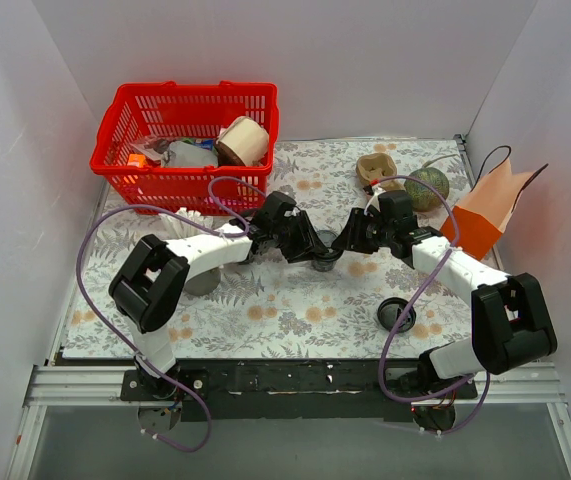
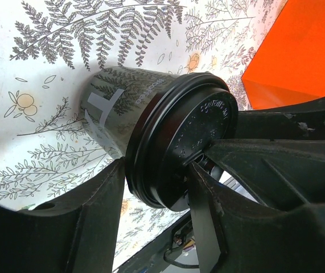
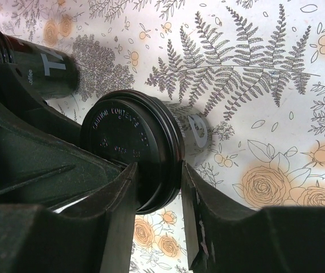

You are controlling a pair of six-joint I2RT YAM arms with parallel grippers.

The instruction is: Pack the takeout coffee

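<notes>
Item: cup [image 1: 323, 258], clear, upright near the middle of the floral table [image 1: 265, 320], between the two arms, with a lid [image 3: 131, 136] fitted on top. Left gripper [image 2: 159, 170]: closed partway across the lid, one finger set outside its rim and the other on its top; nothing else is held. Right gripper [image 3: 158, 170]: likewise narrowed onto the same lid from the other side, fingers [image 3: 208, 222] pressed to the rim. The double hold is judged to serve seating: the rim is squeezed from two directions so that the lid is pushed down evenly and the cup is kept from tipping. The cup is not lifted; its base appears to rest on the table. Spare lid [image 1: 397, 315]: flat on the table near the right arm, apart from the cup. Bag [image 1: 475, 215]: orange, open, at the right edge, judged the likely destination. Basket [image 1: 115, 165]: red, far left corner, filled with other goods. Packing itself is judged not yet begun.
</notes>
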